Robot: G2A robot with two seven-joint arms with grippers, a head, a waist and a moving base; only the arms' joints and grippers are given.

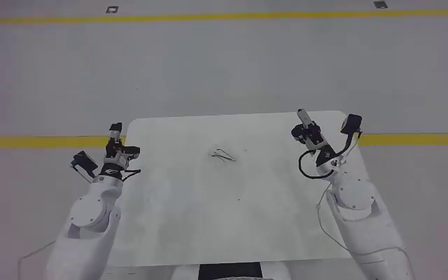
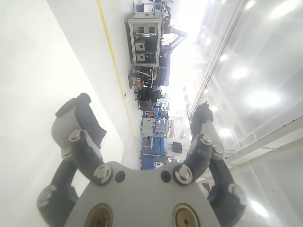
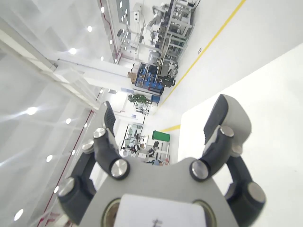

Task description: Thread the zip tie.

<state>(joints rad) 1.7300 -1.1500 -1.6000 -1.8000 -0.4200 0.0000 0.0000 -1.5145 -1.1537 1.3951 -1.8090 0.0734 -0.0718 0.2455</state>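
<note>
A thin dark zip tie [image 1: 224,155] lies bent on the white table [image 1: 210,210], a little beyond its middle. My left gripper [image 1: 114,131] is held up at the table's left edge, far from the tie; its fingers [image 2: 81,114] stand wide apart with nothing between them, so it is open [image 2: 144,103]. My right gripper [image 1: 305,119] is raised near the table's far right corner, also well away from the tie. It is open [image 3: 165,106] and holds nothing.
Yellow floor lines [image 1: 224,15] run behind the table and level with its far edge. Both wrist views look out over the table's edge into a hall with racks and machines [image 2: 145,41]. A black cable [image 1: 308,168] loops beside the right forearm.
</note>
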